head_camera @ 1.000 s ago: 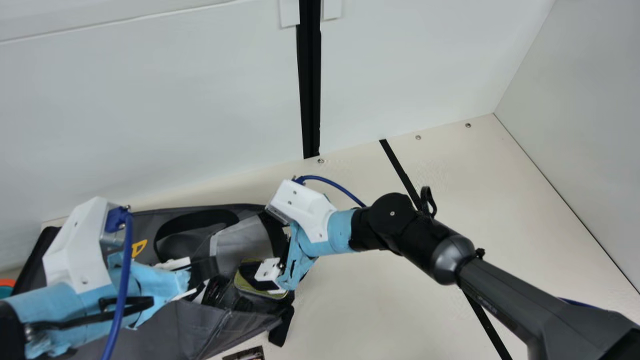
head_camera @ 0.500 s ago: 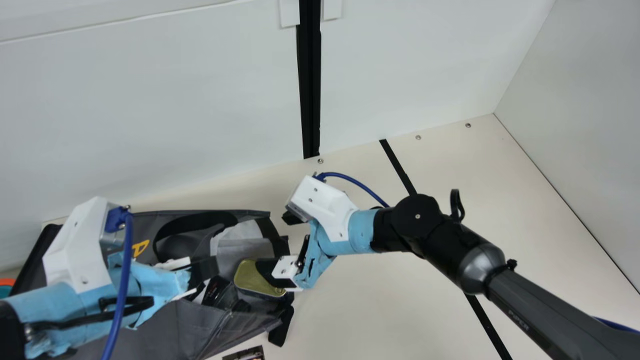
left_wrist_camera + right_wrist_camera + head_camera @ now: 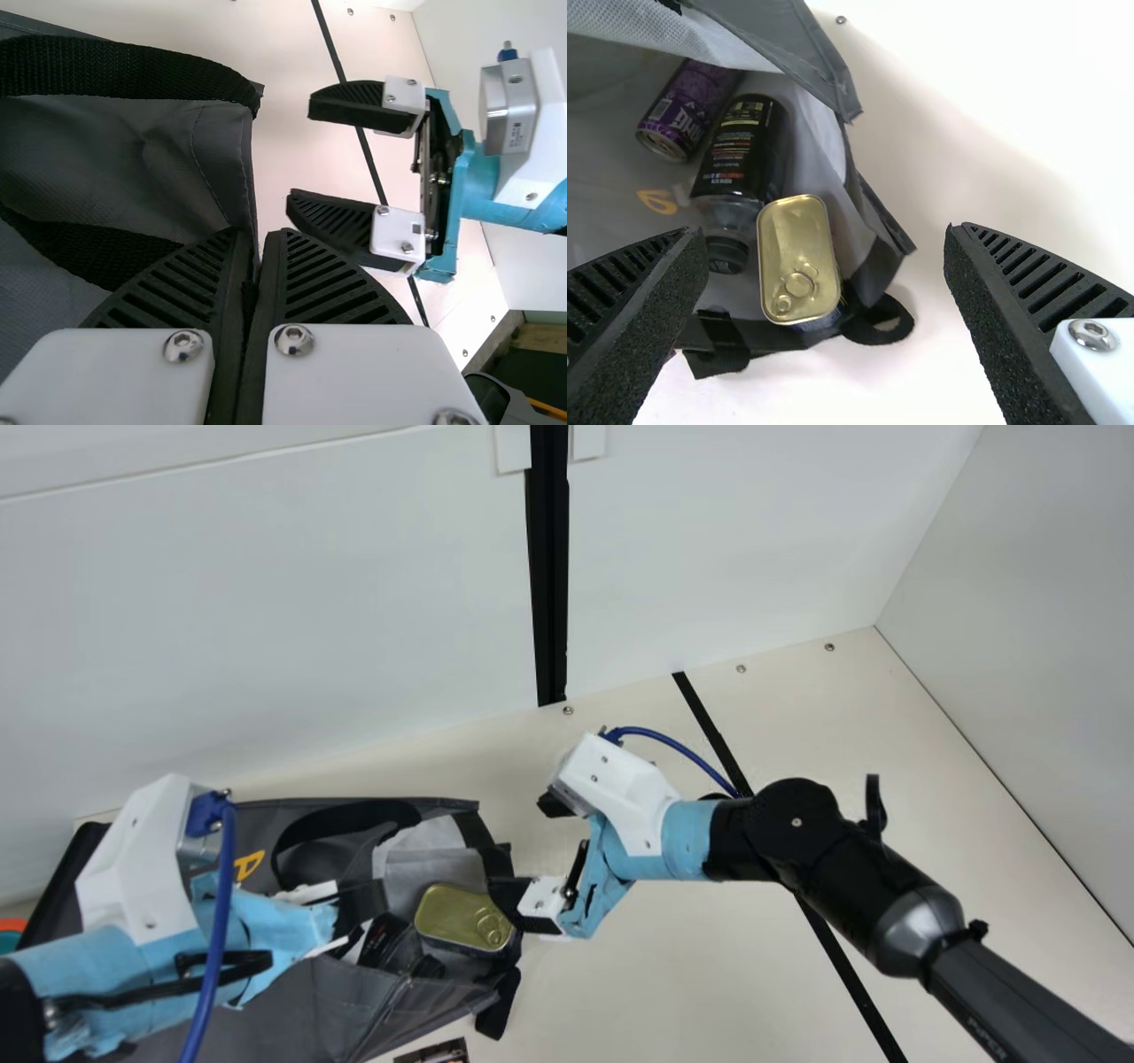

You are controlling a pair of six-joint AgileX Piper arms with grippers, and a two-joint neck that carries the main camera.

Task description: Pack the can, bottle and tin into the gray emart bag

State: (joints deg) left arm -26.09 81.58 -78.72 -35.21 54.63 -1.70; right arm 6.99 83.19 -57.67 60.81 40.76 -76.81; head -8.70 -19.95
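Note:
My left gripper (image 3: 359,902) is at the gray emart bag (image 3: 292,992) in the main view; in the left wrist view the same gripper (image 3: 257,239) is shut on the bag's edge. My right gripper (image 3: 530,852) stands just right of the bag's mouth, its fingers apart. Seen from the right wrist view, this open gripper (image 3: 824,248) has the gold tin (image 3: 799,261) between and beyond its fingers, not gripped. The tin lies inside the bag by its mouth, beside the black bottle (image 3: 740,164). Farther in, the purple can (image 3: 687,111) lies beside the bottle.
A small dark printed item (image 3: 434,1052) lies at the main view's bottom edge, near the bag. An orange and teal object (image 3: 11,934) shows at the far left. White walls stand behind and to the right of the table (image 3: 709,974).
My right gripper has drawn back to the right, away from the bag's mouth, leaving the tin inside and more exposed to view. My left arm has kept still.

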